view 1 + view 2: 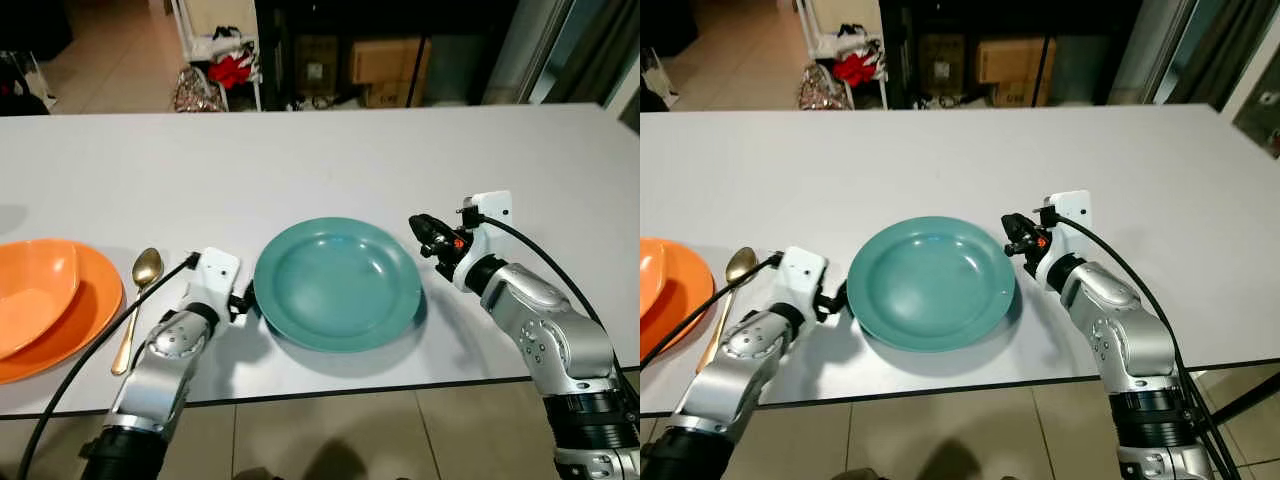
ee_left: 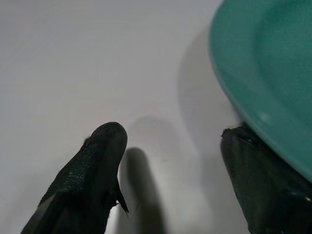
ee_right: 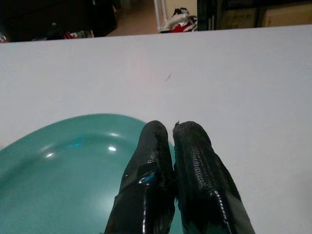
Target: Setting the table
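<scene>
The left pincer [image 2: 170, 161] stands wide at the near-left rim of the teal plate [image 1: 338, 283] on the desk [image 1: 320, 160]. The right pincer [image 3: 174, 146] is pressed narrow at the plate's right rim, holding nothing.

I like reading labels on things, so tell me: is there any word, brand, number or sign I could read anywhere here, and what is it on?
None can be read.
Green plate, orange plate, orange bowl, spoon, table: no writing.
Cardboard boxes behind the table: any print is too dark and small to read.
White wrist boxes on the arms: no legible marking.
</scene>
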Controlling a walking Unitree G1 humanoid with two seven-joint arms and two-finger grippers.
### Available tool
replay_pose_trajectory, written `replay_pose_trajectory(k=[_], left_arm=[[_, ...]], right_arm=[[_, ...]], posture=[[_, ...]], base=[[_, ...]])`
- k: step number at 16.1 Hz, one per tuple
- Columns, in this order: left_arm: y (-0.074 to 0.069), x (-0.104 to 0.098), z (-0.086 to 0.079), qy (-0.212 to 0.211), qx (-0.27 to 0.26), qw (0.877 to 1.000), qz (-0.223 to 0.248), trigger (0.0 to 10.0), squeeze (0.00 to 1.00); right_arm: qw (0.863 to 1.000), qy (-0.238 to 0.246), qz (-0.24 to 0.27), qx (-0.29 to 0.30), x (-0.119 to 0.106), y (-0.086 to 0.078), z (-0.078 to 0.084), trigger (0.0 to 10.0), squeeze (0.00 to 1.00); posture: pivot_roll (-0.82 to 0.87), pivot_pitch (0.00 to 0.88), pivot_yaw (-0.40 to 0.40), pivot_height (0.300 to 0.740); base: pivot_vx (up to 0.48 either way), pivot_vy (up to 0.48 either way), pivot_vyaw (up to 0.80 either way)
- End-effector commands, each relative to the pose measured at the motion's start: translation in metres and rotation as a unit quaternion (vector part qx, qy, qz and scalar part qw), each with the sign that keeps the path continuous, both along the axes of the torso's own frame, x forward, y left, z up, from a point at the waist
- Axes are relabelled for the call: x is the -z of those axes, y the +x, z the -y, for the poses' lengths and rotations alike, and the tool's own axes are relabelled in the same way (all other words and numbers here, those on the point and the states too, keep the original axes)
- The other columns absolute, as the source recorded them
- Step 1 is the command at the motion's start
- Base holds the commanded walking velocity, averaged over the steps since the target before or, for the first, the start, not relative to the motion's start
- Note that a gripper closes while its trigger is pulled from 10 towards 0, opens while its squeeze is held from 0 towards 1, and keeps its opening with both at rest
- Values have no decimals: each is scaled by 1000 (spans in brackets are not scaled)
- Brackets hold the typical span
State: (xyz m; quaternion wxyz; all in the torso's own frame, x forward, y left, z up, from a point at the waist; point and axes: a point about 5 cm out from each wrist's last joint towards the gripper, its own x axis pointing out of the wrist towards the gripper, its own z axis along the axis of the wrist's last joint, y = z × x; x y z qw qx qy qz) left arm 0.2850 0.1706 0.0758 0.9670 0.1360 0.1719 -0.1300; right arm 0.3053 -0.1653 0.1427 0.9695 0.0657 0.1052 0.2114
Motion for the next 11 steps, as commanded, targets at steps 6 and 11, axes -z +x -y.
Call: replay_pose_trajectory(k=[6, 11], left_arm=[[-8, -26, -11, -10, 37, 998, 55, 10000, 0], [-54, -92, -34, -64, -77, 973, 207, 10000, 0]], right_arm=[[999, 7, 50, 2, -22, -21, 13, 10000, 0], [994, -22, 107, 5, -35, -63, -22, 10000, 0]], posture=[[31, 0, 43, 740], [34, 0, 22, 740]], base=[[0, 0, 0], [0, 0, 320]])
